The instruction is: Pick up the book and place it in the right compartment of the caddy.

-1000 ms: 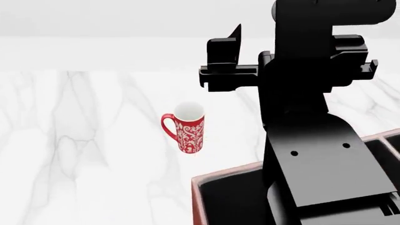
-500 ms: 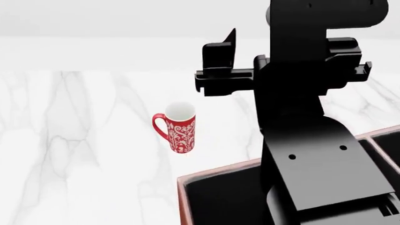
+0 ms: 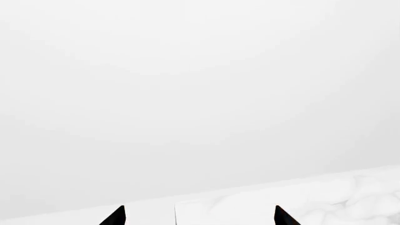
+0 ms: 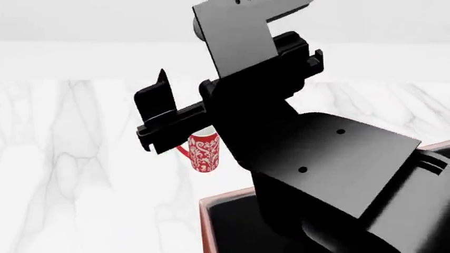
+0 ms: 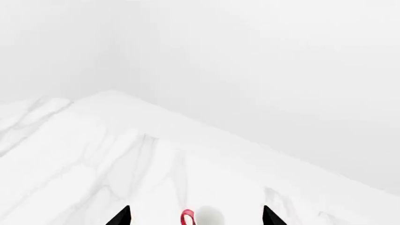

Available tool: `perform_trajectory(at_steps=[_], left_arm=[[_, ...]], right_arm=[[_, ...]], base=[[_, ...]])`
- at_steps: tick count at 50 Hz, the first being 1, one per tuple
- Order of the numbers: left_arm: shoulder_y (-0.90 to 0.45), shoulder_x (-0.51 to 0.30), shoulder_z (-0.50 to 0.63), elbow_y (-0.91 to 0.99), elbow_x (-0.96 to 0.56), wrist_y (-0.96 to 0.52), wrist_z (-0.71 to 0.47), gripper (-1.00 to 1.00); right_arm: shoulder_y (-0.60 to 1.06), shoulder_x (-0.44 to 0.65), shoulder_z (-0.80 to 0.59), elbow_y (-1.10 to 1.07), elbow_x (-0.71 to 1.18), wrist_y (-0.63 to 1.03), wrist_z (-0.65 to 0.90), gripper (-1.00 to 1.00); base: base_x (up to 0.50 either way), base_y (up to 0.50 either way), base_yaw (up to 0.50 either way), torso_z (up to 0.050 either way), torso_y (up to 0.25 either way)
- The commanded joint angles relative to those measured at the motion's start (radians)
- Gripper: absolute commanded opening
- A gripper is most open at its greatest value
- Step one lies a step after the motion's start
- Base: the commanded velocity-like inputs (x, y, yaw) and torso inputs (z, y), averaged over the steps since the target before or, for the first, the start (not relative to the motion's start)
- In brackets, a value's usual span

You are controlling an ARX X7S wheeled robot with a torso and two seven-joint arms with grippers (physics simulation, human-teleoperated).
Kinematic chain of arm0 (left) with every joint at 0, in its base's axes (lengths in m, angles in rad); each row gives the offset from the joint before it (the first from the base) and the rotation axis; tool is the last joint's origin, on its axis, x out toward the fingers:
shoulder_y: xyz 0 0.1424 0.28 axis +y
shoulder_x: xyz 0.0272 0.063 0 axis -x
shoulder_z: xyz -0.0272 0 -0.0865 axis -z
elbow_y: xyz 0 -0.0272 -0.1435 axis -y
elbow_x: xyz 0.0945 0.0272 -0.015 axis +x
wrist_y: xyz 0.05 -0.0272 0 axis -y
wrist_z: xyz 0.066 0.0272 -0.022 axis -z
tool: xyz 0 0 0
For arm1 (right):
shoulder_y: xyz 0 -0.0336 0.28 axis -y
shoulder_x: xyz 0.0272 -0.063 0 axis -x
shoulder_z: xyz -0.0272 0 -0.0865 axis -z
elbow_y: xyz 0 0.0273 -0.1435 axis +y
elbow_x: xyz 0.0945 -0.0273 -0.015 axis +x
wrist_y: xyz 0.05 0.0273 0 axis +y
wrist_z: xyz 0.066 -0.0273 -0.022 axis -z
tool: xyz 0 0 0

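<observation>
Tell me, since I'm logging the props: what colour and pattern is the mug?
Red with a white floral pattern and a white inside; the mug shows best in the head view, partly behind the arm.

White marble-look table (image 4: 84,158) with grey veins, smooth – glossy red-and-white patterned mug (image 4: 205,153), ceramic-like – matt black arm (image 4: 309,158), leather-look reddish caddy (image 4: 208,226) rim

The right arm (image 4: 281,137) has swung left — now half-hiding the mug (image 4: 204,153).
</observation>
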Motion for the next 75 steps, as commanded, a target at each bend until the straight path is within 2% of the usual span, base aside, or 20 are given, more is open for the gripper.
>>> perform_trajectory(at_steps=[1, 5, 10, 22, 28, 37, 58, 75], left_arm=[[-0.007, 0.001, 0.002, -0.003, 0.007, -0.003, 0.006, 1.00], [-0.008, 0.000, -0.001, -0.001, 0.007, -0.005, 0.007, 1.00], [-0.010, 0.001, -0.001, 0.003, 0.010, -0.007, 0.007, 1.00], [-0.012, 0.001, -0.010, 0.005, 0.009, -0.010, 0.014, 1.00], [-0.013, -0.001, -0.014, 0.006, 0.010, -0.013, 0.015, 1.00], [-0.012, 0.004, -0.025, 0.002, 0.009, -0.011, 0.026, 1.00], [-0.013, 0.024, -0.044, -0.012, 0.021, 0.004, 0.056, 1.00], [-0.024, 0.027, -0.036, -0.014, 0.038, 0.005, 0.065, 1.00]], right_arm=[[0.171, 0.091, -0.181, 0.051, 0.525, 0.015, 0.072, 1.00], [0.190, 0.088, -0.242, 0.064, 0.519, -0.009, -0.068, 1.00], [0.224, 0.077, -0.405, 0.037, 0.370, -0.064, -0.213, 1.00], [0.216, -0.051, -0.611, -0.078, 0.344, -0.104, -0.283, 1.00], [0.190, -0.117, -0.727, -0.056, 0.271, -0.156, -0.303, 1.00], [0.189, -0.174, -0.810, -0.024, 0.339, -0.250, -0.249, 1.00], [0.158, -0.094, -0.965, 0.105, 0.174, -0.417, -0.367, 1.00], [0.099, -0.107, -1.061, 0.161, 0.166, -0.398, -0.370, 1.00]], base=[[0.00, 0.00, 0.00, 0.000, 0.000], [0.00, 0.00, 0.00, 0.000, 0.000], [0.00, 0.00, 0.00, 0.000, 0.000], [0.00, 0.00, 0.00, 0.000, 0.000], [0.00, 0.00, 0.00, 0.000, 0.000], [0.00, 0.00, 0.00, 0.000, 0.000], [0.00, 0.00, 0.00, 0.000, 0.000], [0.00, 0.00, 0.00, 0.000, 0.000]])
